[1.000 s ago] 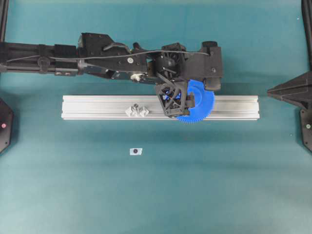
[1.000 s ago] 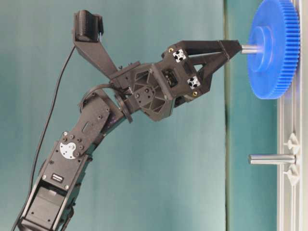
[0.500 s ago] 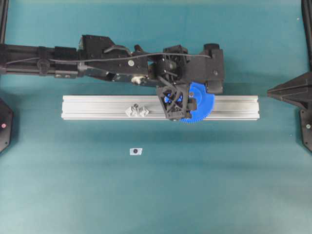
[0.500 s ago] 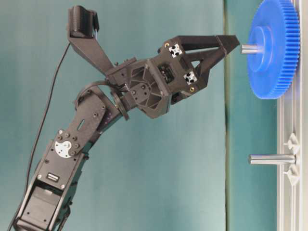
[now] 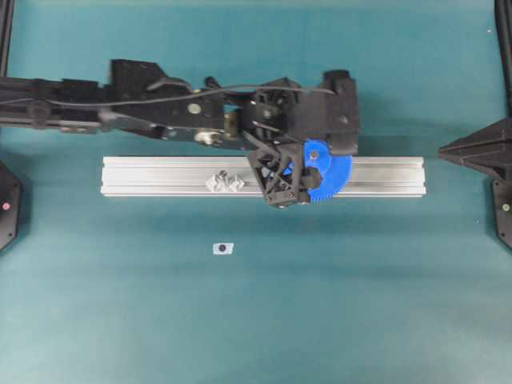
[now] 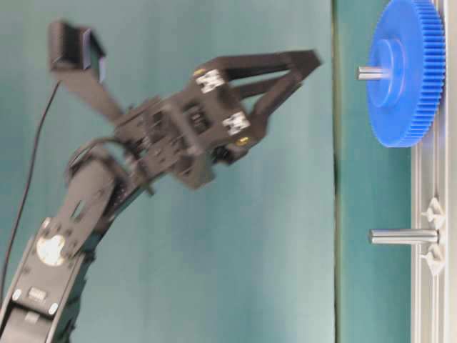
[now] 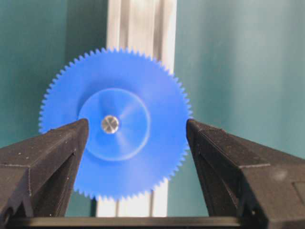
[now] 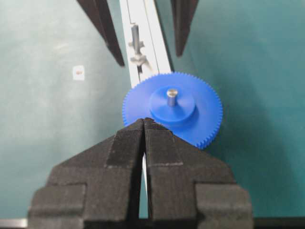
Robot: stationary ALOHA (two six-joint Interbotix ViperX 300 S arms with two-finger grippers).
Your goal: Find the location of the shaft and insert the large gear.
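- Your left gripper [image 7: 138, 131] stands spread wide and holds nothing; its fingers [image 7: 52, 157] flank the large gear [image 7: 114, 124] without touching it
- In the table-level view that gripper [image 6: 303, 61] hangs clear of the gear [image 6: 407, 71]
- Your right gripper [image 8: 144, 125] is pressed together, empty, parked away from the gear, beyond the rail's end
- The gear sits threaded on the shaft [image 7: 110, 124], on the aluminium rail [image 5: 160, 176]; a second shaft [image 6: 403, 236] stands bare further along; the rail lies on the teal desk [image 5: 360, 296]
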